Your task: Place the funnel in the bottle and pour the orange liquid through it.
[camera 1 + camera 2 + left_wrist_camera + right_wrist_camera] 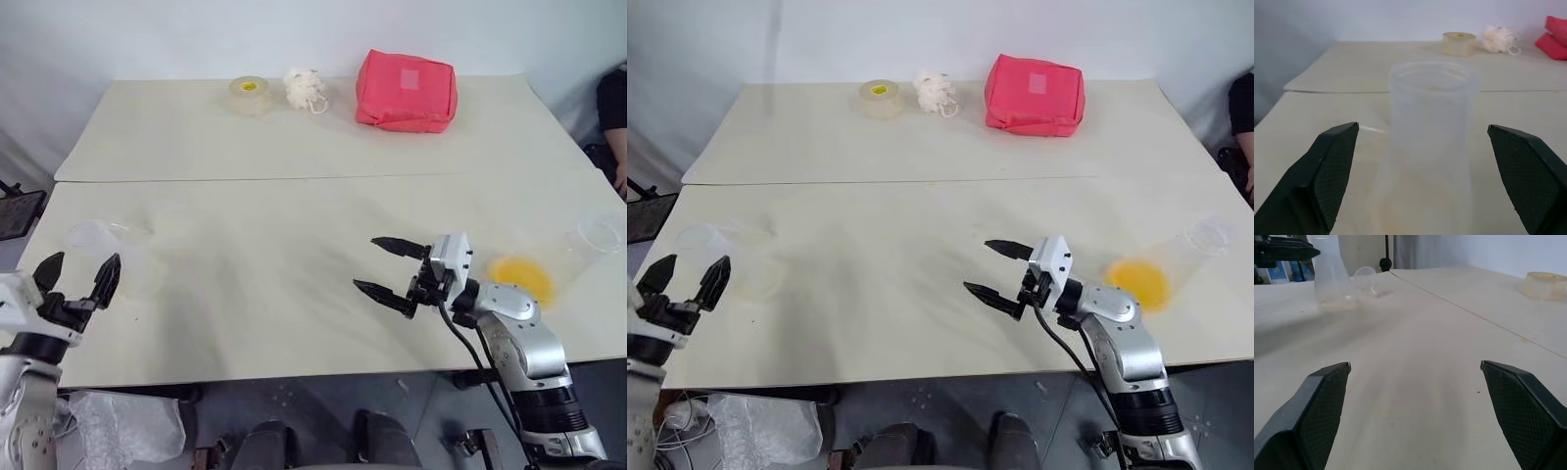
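We saw both grippers spread wide — left gripper [76, 269] beside the bottle [1425, 161], right gripper [389, 266] empty.

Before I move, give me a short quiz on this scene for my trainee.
1. True or false: the funnel lies on the table beside the bottle, not in it.
2. Where is the orange liquid? A: in the bottle. B: in the cup on the right side. C: spilled across the table.
3. Which gripper is nearer the bottle?

Key: 1 true. 2 B. 3 the left gripper, open, with the bottle just ahead of its fingers.
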